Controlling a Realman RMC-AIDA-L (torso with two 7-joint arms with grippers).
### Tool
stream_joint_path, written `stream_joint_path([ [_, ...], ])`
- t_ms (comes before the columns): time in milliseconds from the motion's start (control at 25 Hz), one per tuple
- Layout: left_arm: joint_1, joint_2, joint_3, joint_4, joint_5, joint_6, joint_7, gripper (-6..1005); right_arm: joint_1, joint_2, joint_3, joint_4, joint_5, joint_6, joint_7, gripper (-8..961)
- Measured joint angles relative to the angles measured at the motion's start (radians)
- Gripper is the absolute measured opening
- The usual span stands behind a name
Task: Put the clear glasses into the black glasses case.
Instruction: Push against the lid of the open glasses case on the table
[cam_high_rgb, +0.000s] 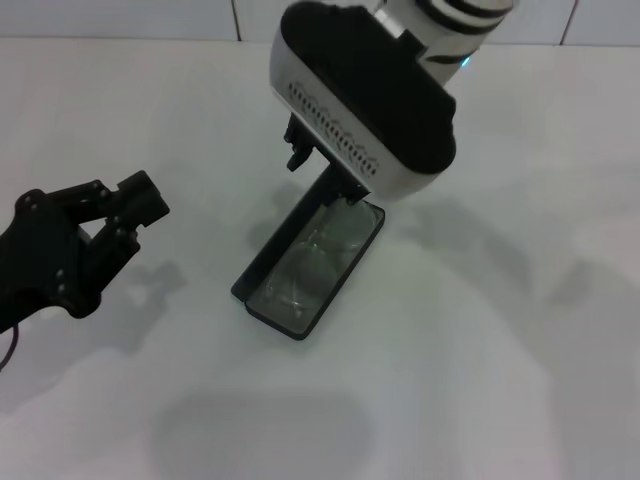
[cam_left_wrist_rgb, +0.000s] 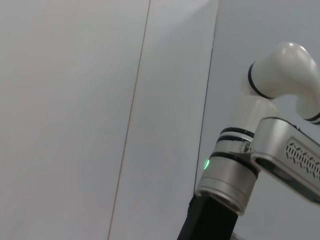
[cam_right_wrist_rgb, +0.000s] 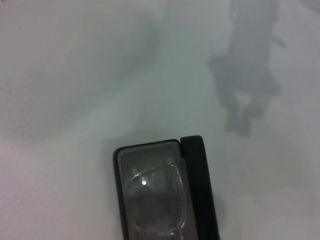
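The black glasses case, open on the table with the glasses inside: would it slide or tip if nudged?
The black glasses case probably slides easily: its base lies flat on the smooth white table. The raised lid might swing if bumped. The clear glasses look thin, likely light and prone to rattling.

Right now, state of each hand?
Left hand: nearly closed, holding nothing, off to the left above the table.
Right hand: above the black glasses case; partly open.
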Motion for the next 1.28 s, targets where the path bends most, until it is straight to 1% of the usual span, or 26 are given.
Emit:
stream_joint_path([
  [280,-0.007,0.001,-0.001,0.002,0.002,0.000,-0.007,140,-0.052,0.000,-0.064,-0.042,-0.001,0.082,-0.006,398],
  [440,-0.011,0.001,-0.001,0.002,0.002,0.000,-0.011,140,-0.078,0.000,-0.081,-0.070,-0.008,0.091,-0.007,393],
  [600,-0.012,0.001,-0.001,0.002,-0.002,-0.001,-0.013,140,-0.088,0.000,-0.093,-0.083,-0.010,0.097,-0.008,388],
  [800,-0.016,0.000,-0.001,0.002,0.001,-0.001,-0.014,140,-0.110,0.000,-0.122,-0.090,-0.010,0.142,-0.015,383],
  [1280,-0.023,-0.001,-0.001,-0.001,0.002,-0.003,-0.023,140,-0.137,0.000,-0.130,-0.107,-0.002,0.127,-0.015,369],
])
